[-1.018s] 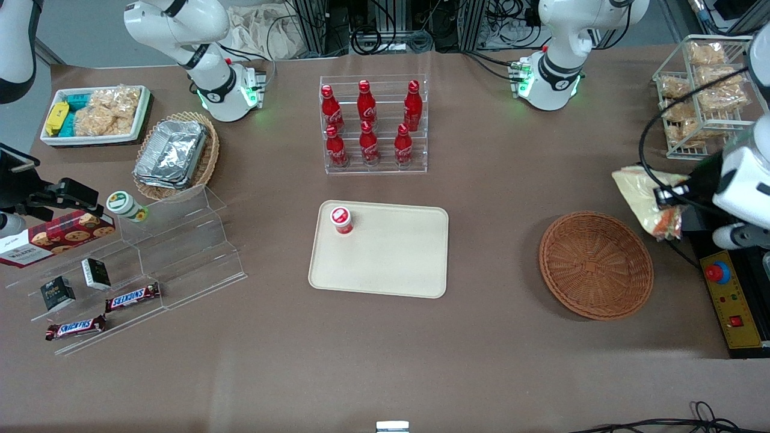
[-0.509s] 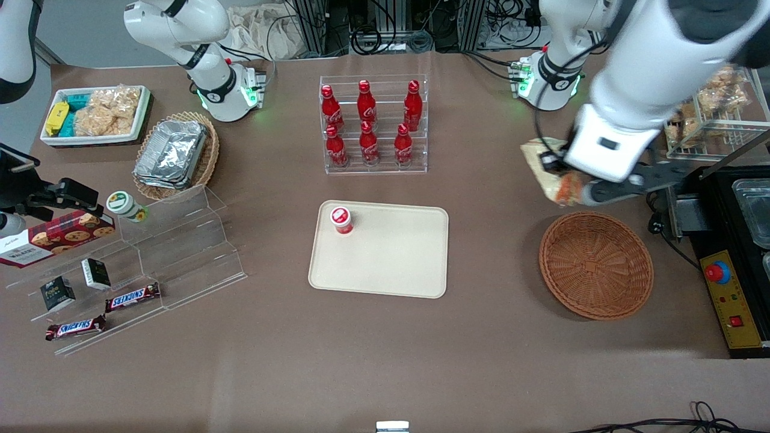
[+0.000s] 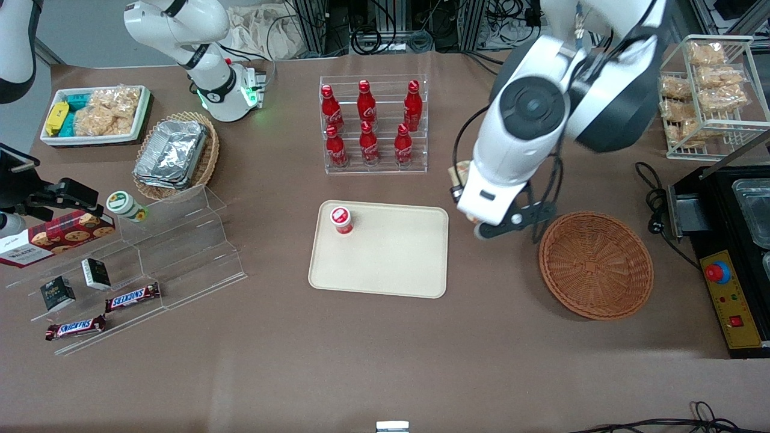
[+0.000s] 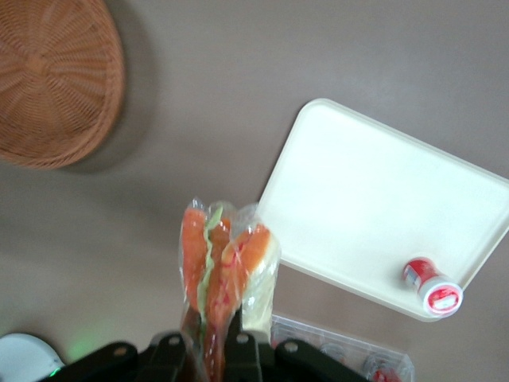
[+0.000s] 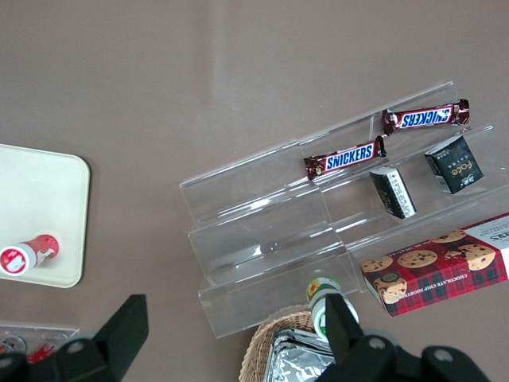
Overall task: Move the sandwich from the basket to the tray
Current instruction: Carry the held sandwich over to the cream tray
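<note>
The sandwich [image 4: 227,263], a clear-wrapped wedge with orange filling, hangs in the air with my left gripper [image 4: 211,344] shut on its upper end. In the front view only a sliver of the sandwich [image 3: 459,174] shows under the arm. There the gripper [image 3: 465,192] is above bare table, between the tray and the basket and close to the tray's edge. The cream tray [image 3: 391,264] [image 4: 374,207] lies flat on the table. The round reddish-brown basket [image 3: 595,264] [image 4: 48,79] holds nothing.
A small red-capped bottle [image 3: 341,219] stands on a corner of the tray. An acrylic rack of red cola bottles [image 3: 373,123] is farther from the camera than the tray. A wire rack of bagged snacks [image 3: 704,90] and a black control box [image 3: 731,288] are at the working arm's end.
The gripper has carried the sandwich from the working arm's end of the table, past the basket, to a spot just beside the tray. Nothing else moved.
</note>
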Robot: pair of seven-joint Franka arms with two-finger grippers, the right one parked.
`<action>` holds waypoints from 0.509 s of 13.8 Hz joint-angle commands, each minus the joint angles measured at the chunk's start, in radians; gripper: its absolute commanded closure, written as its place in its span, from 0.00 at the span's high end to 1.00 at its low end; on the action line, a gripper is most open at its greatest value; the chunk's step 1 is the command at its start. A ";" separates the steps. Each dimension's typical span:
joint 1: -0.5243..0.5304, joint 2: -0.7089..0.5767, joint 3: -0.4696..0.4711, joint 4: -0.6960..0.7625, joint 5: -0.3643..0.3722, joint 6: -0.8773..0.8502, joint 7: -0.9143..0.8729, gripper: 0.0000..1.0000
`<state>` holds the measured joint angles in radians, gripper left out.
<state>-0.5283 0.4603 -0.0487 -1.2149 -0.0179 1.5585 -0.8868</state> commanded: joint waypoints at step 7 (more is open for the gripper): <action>-0.081 0.334 0.010 -0.048 0.004 0.303 -0.066 0.05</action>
<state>-0.6003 0.7337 -0.0489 -1.2833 -0.0188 1.8327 -0.9430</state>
